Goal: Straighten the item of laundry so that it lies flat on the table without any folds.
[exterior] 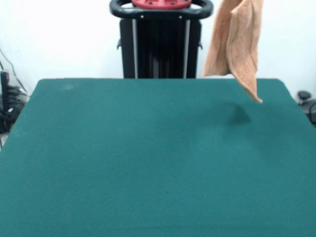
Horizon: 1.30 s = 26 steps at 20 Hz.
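Note:
The light orange-tan towel [236, 42] hangs in the air at the upper right of the front view, folded on itself, its top cut off by the picture's upper edge. Its lowest corner dangles just above the far right part of the dark green table [148, 158], and its shadow falls on the cloth beneath it. What holds the towel is above the picture. The gripper does not show.
The robot's black pedestal [160, 47] with its red top stands behind the table's far edge at centre. Cables and dark equipment [7, 106] lie off the table's left side, and a dark object [306, 98] lies off the right.

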Each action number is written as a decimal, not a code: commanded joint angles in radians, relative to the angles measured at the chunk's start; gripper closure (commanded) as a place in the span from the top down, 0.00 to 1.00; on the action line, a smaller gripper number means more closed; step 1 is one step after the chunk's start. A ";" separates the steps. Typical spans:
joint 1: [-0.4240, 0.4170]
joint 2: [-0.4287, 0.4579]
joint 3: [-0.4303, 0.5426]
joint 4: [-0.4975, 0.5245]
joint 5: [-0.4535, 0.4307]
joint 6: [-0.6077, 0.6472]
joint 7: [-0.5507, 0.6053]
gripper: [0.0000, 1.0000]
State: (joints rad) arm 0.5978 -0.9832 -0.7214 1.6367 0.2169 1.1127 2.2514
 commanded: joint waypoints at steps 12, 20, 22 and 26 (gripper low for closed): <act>0.061 0.021 0.162 0.150 0.281 -0.141 0.450 0.00; 0.062 0.041 0.243 0.222 0.408 -0.295 0.422 0.00; 0.070 0.058 0.259 0.230 0.427 -0.329 0.436 0.00; 0.080 0.086 0.304 0.253 0.475 -0.401 0.444 0.00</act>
State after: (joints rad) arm 0.6485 -0.9662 -0.6019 1.7287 0.6048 0.8104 2.4511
